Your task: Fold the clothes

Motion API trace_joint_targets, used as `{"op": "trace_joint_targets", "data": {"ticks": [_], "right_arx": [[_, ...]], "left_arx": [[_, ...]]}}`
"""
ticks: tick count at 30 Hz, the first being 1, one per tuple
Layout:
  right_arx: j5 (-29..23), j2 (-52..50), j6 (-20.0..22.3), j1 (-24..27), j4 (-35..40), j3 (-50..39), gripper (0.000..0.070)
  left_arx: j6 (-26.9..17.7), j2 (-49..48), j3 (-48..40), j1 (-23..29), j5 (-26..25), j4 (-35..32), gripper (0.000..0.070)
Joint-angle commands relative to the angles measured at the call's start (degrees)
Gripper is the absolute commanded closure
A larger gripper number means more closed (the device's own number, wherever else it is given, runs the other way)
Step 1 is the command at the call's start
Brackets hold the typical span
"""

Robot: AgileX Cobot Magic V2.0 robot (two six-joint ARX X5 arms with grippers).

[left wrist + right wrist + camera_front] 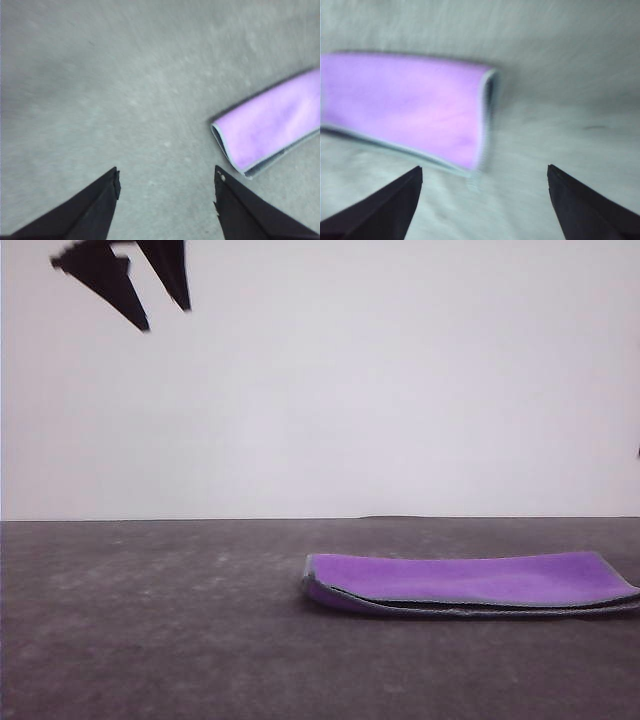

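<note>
Folded cloth (465, 583), purple face up, lies on the bench (150, 620) toward its right edge, long axis left-right. I see both claws, left (167, 182) and right (485, 180), spread and empty, raised above it.

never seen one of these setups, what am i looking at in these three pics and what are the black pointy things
It is a robot with two arms, each ending in a two-fingered gripper. The black pointed shapes are those fingers. One picture looks forward over a grey table; there the left gripper hangs high up, off the surface. The other two pictures come from cameras on the wrists, looking down past the fingers: the left gripper and the right gripper. Both are open and hold nothing. On the table lies a cloth, folded over so its purple face shows on top, with light grey edging. Both wrist pictures are somewhat blurred.
</note>
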State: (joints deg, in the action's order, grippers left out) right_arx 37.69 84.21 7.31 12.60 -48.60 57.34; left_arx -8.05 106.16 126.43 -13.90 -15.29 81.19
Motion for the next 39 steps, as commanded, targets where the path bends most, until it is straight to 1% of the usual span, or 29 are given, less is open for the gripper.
{"op": "trace_joint_targets", "data": {"ticks": [1,3,7,9,13,15,19,21,24,25,26,29,30,34,36,39], "right_arx": [[3.25,2.71,-1.01,-0.05,3.31,-0.53,0.0199],[4.25,5.23,-0.96,-0.52,4.68,-1.18,0.0199],[4.56,9.07,-1.06,-1.45,6.90,-1.18,0.0200],[4.93,10.54,-1.36,-2.16,8.17,-1.18,0.0201],[6.29,13.44,-2.29,-3.07,10.13,-1.18,0.0201],[7.50,14.94,-2.86,-3.43,10.78,-1.18,0.0201],[8.35,17.80,-2.84,-3.93,10.94,-1.18,0.0202],[9.73,18.99,-2.84,-4.28,10.84,-1.18,0.0240],[10.54,19.51,-2.82,-4.82,10.85,-1.18,0.0387],[10.55,19.51,-2.82,-5.05,10.78,-1.18,0.0418],[10.66,19.51,-2.80,-5.27,10.63,-1.18,0.0441],[10.96,19.51,-2.76,-5.81,10.40,-1.18,0.0472],[11.00,19.51,-2.75,-5.86,10.42,-1.18,0.0493],[12.08,19.51,-1.66,-6.01,9.90,-1.18,0.0613],[12.96,19.51,-0.91,-6.01,9.53,-1.14,0.0646],[15.59,19.49,-0.27,-6.32,9.28,-1.09,0.0683]], "left_arx": [[-0.08,0.63,1.46,0.11,0.25,0.04,0.0346],[-0.50,0.36,1.46,0.75,0.49,0.26,0.0346],[-0.84,0.50,1.46,2.30,0.51,0.07,0.0346],[-1.61,0.65,1.46,3.30,0.50,-0.05,0.0346],[-1.65,0.71,1.46,5.46,0.49,0.17,0.0346],[-1.47,0.71,1.46,6.56,0.48,0.36,0.0346],[-1.28,0.70,1.46,8.00,0.46,1.15,0.0346],[-1.29,0.71,1.46,8.41,0.46,1.20,0.0346],[-1.27,0.69,1.46,8.60,0.46,1.23,0.0346],[-1.27,0.71,1.46,8.60,0.45,1.26,0.0346],[-1.28,0.71,1.46,8.60,0.45,1.26,0.0346],[-1.29,0.70,1.46,8.60,0.45,1.26,0.0346],[-1.29,0.69,1.46,8.60,0.46,1.25,0.0346],[-1.29,0.71,1.46,8.63,0.44,1.27,0.0346],[-1.29,0.71,1.46,8.64,0.46,1.25,0.0346],[-1.29,0.69,1.46,8.64,0.44,1.18,0.0346]]}}
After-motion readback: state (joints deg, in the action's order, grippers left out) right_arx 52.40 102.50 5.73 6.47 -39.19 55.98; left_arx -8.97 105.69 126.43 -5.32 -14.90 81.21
